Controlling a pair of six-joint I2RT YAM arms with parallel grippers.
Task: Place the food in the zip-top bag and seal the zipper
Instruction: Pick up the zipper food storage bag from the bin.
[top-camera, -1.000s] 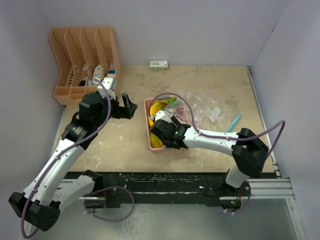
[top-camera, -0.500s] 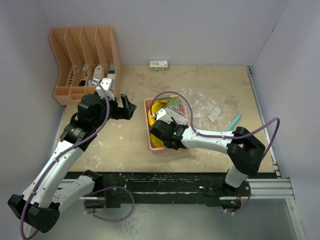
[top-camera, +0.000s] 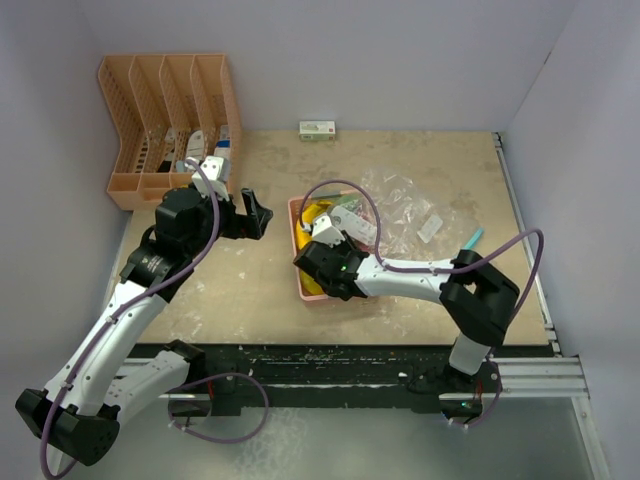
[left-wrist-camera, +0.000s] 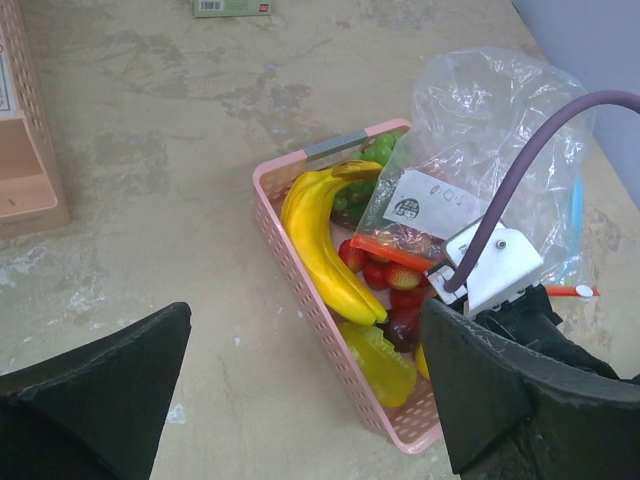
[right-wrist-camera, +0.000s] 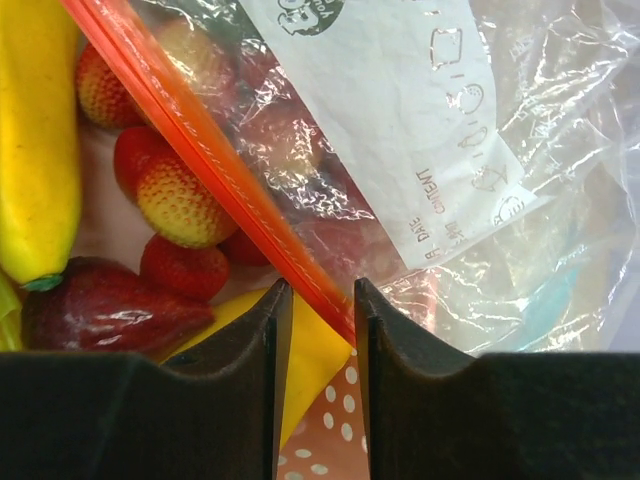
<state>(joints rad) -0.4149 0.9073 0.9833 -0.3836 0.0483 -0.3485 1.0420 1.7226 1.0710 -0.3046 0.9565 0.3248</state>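
A: Top external view: the left gripper (top-camera: 252, 213) hovers just left of the pink basket (top-camera: 303, 288), released wide. The right gripper (right-wrist-camera: 322, 295) points down into the basket.
B: Clenched?
A: Cannot tell. Its 2 fingers (right-wrist-camera: 200, 400) stand close, and the orange zipper strip (right-wrist-camera: 200, 160) of the zip-top bag (right-wrist-camera: 560, 100) runs between them.
B: The food?
A: In the basket: bananas (left-wrist-camera: 322, 250), strawberries (left-wrist-camera: 385, 275), green pieces (left-wrist-camera: 372, 150), a yellow piece (left-wrist-camera: 385, 368). The bag's mouth is draped over some.
B: Changes?
A: Since 1 second ago the right elbow has swung toward the basket and the bag's crumpled outline has shifted. From above, the right fingers hide under the wrist.
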